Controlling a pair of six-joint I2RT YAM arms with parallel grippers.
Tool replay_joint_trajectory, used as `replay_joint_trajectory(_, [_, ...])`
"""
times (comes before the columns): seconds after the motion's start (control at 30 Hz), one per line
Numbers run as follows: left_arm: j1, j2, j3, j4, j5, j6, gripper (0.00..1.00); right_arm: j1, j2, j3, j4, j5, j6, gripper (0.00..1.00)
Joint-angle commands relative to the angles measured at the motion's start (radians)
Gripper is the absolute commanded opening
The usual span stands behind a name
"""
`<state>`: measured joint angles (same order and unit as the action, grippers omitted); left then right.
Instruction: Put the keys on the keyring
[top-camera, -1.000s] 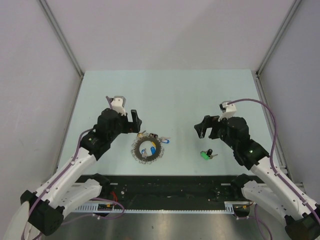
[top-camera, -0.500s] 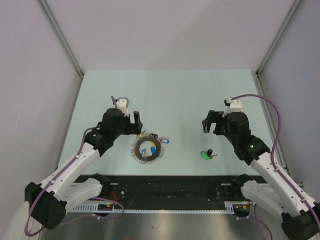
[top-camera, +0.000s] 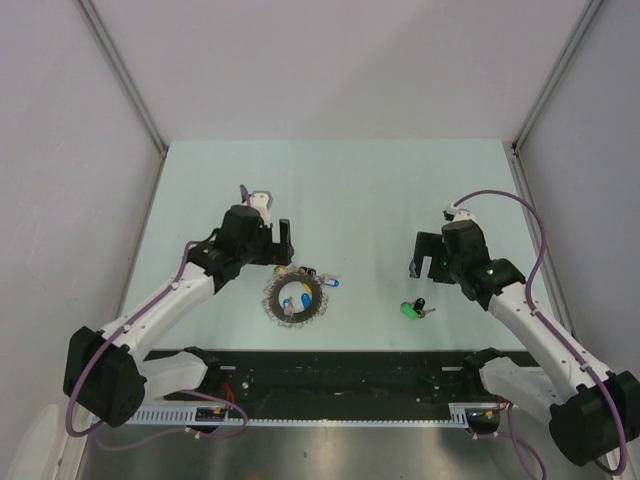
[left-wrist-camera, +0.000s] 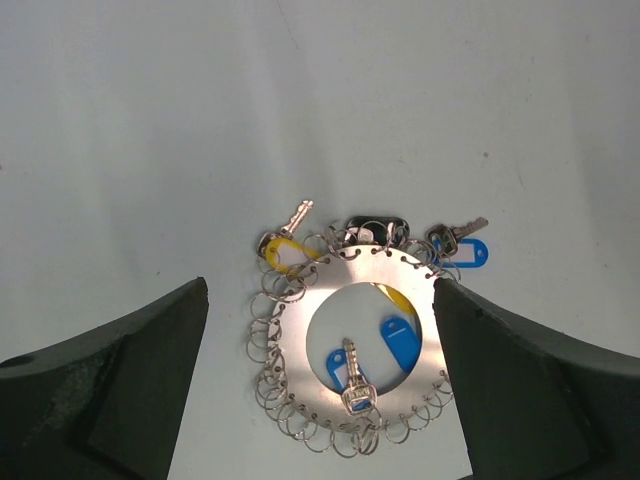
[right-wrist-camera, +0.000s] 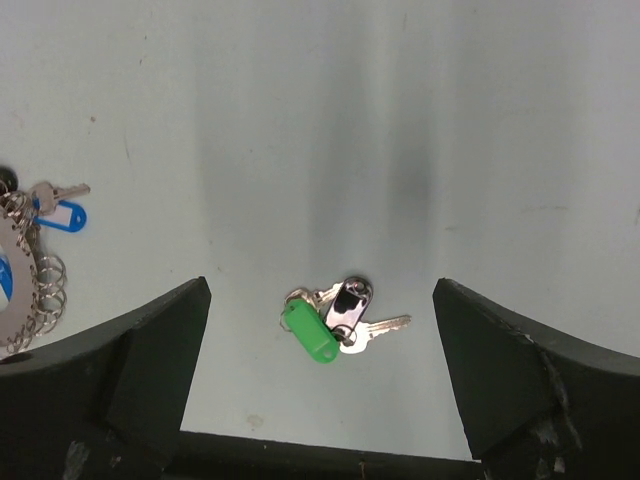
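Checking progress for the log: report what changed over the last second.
The left tool swung slightly right and forward, reaching out, and is now well above the keyring's far side. The right tool shifted slightly right. Both are open and empty; nothing was gripped or released. The keyring, the keys by it and the loose green and black keys stayed put.

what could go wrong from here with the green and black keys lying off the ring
The green and black keys lie flat and bunched below the right gripper's open jaws; a pinch might slip or lift both together. The keyring sits loose on the table, so the left gripper may push it instead of steadying it.
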<state>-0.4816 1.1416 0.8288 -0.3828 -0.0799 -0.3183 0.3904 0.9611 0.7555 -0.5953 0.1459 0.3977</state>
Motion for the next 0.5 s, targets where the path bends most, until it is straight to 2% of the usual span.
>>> replay_joint_trajectory(0.0, [-0.011,0.015,-0.02,0.002,0.048,-0.06,0.96,-0.001,-0.012,0.008,-0.021,-0.054,0.03,1.0])
replay_joint_trajectory(0.17, [-0.077,0.018,-0.085,0.027,0.019,-0.12,0.83,-0.002,-0.009,-0.03,0.048,-0.114,0.035,1.0])
replay_joint_trajectory(0.33, [-0.213,0.088,-0.079,0.045,0.002,-0.159,0.79,0.001,0.037,-0.047,0.107,-0.189,0.038,0.98])
replay_joint_trajectory(0.47, [-0.275,0.171,-0.054,0.033,0.049,-0.154,0.76,0.004,0.054,-0.062,0.14,-0.223,0.032,0.98])
